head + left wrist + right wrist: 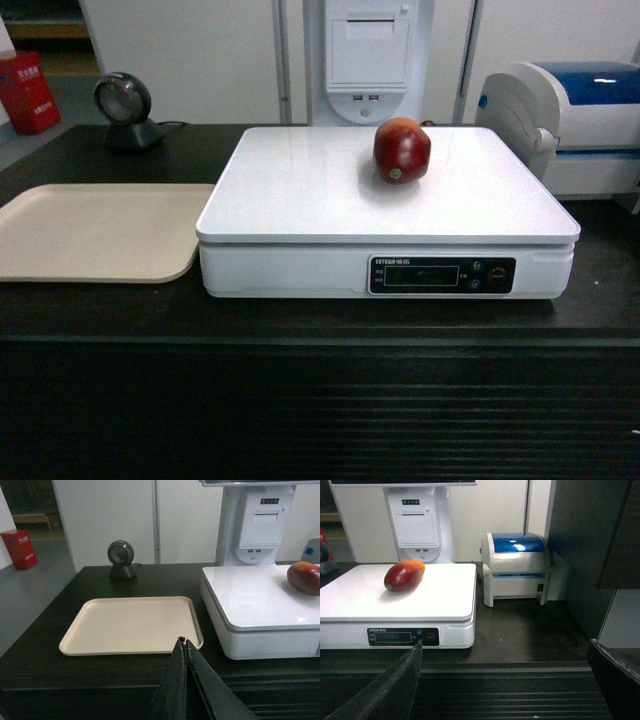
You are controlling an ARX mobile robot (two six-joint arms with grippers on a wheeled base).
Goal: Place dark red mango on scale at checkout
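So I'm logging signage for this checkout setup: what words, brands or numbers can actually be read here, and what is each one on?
Nothing can be read with confidence.
Scale display panel: a short line of white brand lettering, too blurred to read; the display shows no digits.
Red box on the floor: white characters, too small to read.
Printer: no lettering visible.
Dark red mango and beige tray: no label.

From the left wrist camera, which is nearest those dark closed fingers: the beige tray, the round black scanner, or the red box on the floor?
1. Flat beige tray, just ahead of the fingers.
2. Round black scanner, behind the tray.
3. Red box, far left, off the counter.
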